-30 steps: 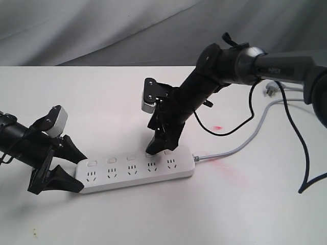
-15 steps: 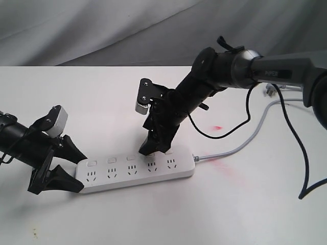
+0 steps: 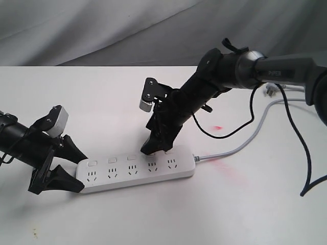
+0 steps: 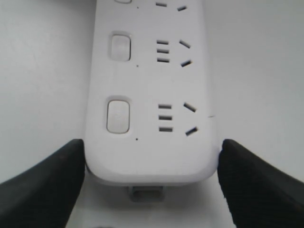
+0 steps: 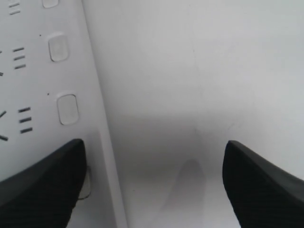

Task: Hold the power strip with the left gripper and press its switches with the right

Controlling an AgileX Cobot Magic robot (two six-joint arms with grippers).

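The white power strip (image 3: 135,171) lies flat on the table, its grey cord (image 3: 240,148) running off to the right. My left gripper (image 3: 80,173) is shut on the strip's left end, one finger against each long side; in the left wrist view the power strip (image 4: 152,95) sits between the fingers of that gripper (image 4: 152,156). My right gripper (image 3: 156,148) stands open over the row of switches (image 3: 131,157), near the fourth from the left. In the right wrist view one finger (image 5: 42,185) covers part of a switch on the strip (image 5: 28,85); the other hangs over bare table.
A grey plug (image 3: 271,91) lies at the far right by the cord. A black cable (image 3: 232,130) loops down from the right arm onto the table. A red light spot (image 3: 218,127) shows on the white table (image 3: 102,102).
My right gripper has stayed at about the same place along the switch row. The left gripper and the strip have not moved.
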